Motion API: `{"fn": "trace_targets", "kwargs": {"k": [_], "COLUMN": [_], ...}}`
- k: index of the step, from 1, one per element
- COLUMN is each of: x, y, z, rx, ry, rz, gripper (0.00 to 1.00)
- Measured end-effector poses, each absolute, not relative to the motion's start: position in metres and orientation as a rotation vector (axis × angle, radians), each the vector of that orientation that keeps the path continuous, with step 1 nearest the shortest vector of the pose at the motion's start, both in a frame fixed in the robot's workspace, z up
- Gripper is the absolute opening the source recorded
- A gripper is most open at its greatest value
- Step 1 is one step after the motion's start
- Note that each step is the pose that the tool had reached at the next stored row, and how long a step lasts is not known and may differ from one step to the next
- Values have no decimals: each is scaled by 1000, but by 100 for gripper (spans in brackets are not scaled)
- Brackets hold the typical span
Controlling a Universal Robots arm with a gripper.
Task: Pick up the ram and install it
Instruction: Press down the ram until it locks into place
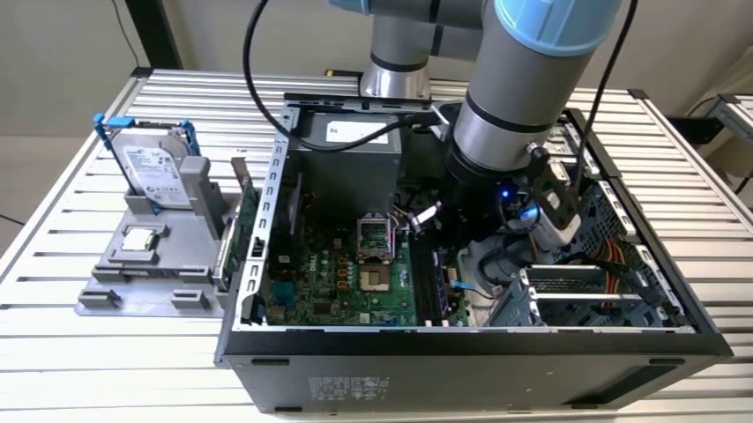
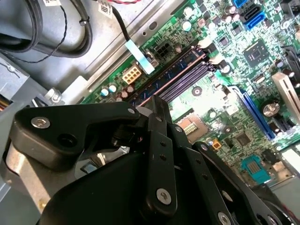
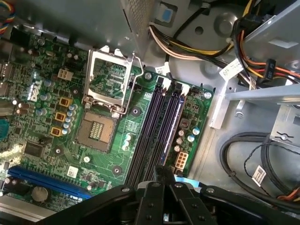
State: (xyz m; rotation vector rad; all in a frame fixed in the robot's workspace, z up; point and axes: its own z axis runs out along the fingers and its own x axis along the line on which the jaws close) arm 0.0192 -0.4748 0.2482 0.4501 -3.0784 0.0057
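In both wrist views the gripper (image 2: 153,104) (image 3: 163,169) has its fingers drawn together, with no gap between the tips. The ram (image 2: 176,69) (image 3: 168,133), a bluish stick, stands on edge in one of the long dark memory slots (image 3: 152,136) of the motherboard (image 3: 47,93). Its near end lies just below the fingertips and the rest runs away from them. I cannot tell whether they touch it.

Look: ram (image 3: 172,120), a thin, long bluish stick seen edge-on.
Pose: standing on edge in a memory slot, lengthwise along it.
Place: just under the gripper (image 3: 161,172), running away from its tip.
Seating: cannot tell.
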Motion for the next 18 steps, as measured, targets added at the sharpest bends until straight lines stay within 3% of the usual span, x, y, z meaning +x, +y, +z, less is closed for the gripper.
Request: {"fn": "trace_targets", "kwargs": {"k": [18], "x": [19], "y": [-475], "z": [248], "rx": [616], "ry": [-3050], "rz": [8], "gripper": [0]}}
